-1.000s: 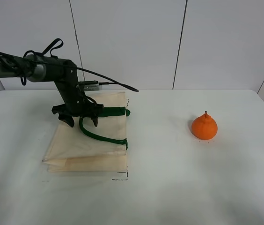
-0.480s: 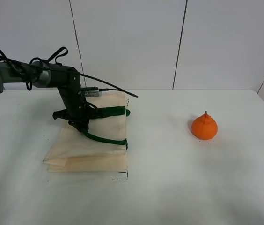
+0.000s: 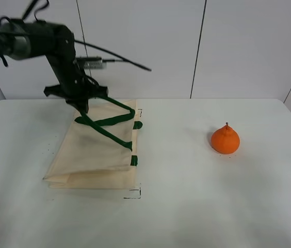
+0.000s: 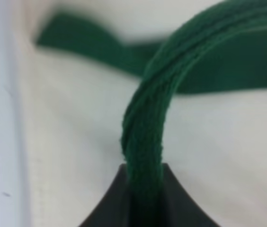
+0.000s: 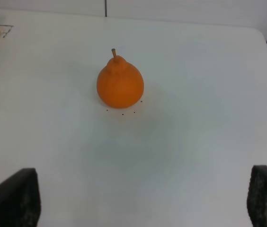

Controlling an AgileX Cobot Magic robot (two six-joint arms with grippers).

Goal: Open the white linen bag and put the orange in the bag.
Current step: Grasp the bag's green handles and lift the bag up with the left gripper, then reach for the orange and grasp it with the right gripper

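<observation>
Site read as a lab or robot test bench, not a home. I worked at a plain white table [image 3: 197, 206]. Behind its far edge stood a blank white panelled wall [image 3: 248, 46] with dark vertical seams. Small black corner marks [image 3: 133, 195] were drawn on the tabletop toward the near edge. My left arm [image 3: 32, 40] carried exposed cabling.

The high camera looks down across the counter [image 3: 197, 206] toward the wall [image 3: 248, 46], seeing bag [image 3: 91, 152] and orange [image 3: 225, 139] together. The left wrist camera sits hard against the bag's strap [image 4: 145, 127]; the right wrist camera views the orange from farther off.
</observation>
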